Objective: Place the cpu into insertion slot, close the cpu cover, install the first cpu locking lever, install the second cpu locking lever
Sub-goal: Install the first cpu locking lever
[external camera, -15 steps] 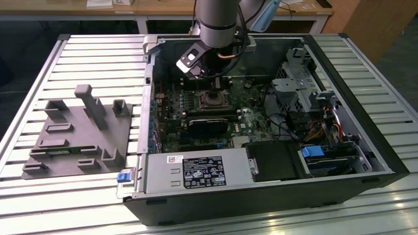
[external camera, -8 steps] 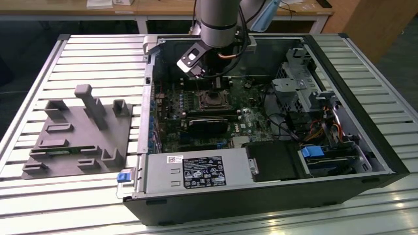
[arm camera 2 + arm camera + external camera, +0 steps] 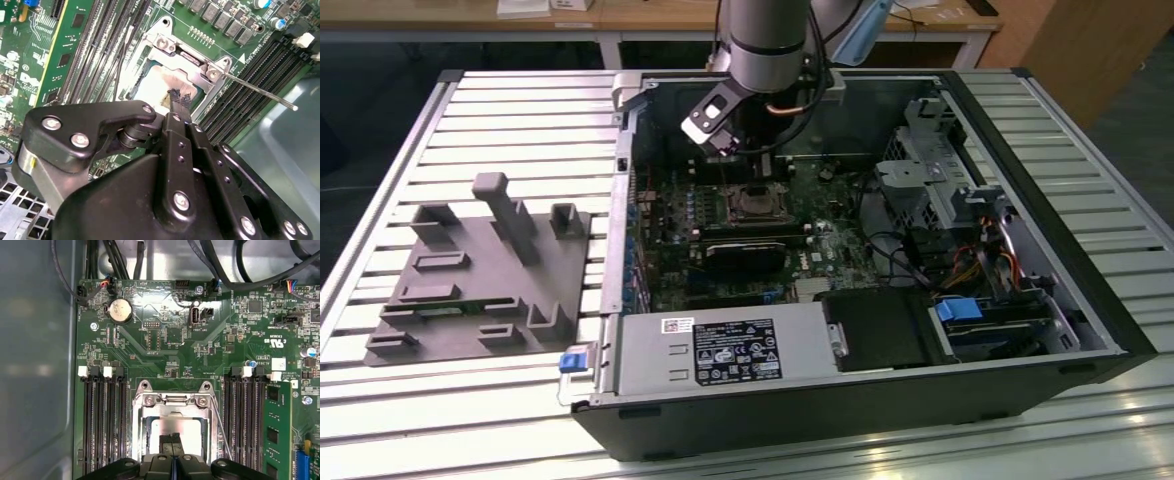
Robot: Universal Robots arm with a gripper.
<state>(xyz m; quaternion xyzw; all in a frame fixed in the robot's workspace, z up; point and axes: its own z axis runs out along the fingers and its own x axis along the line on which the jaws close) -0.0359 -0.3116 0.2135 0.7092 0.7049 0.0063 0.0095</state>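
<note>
Pincer closed, tips at cpu, cpu cover prob. down, lever sticking out loose

Silvery cpu cover, green circuit board, black end effector, black memory slots.

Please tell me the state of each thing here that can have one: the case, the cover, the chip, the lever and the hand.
case, open, lying on its side.
cover, lowered flat.
chip, seated under the cover, its top showing through the window.
lever, loose, sticking out, not latched.
hand, shut, tips right over the chip.
</note>
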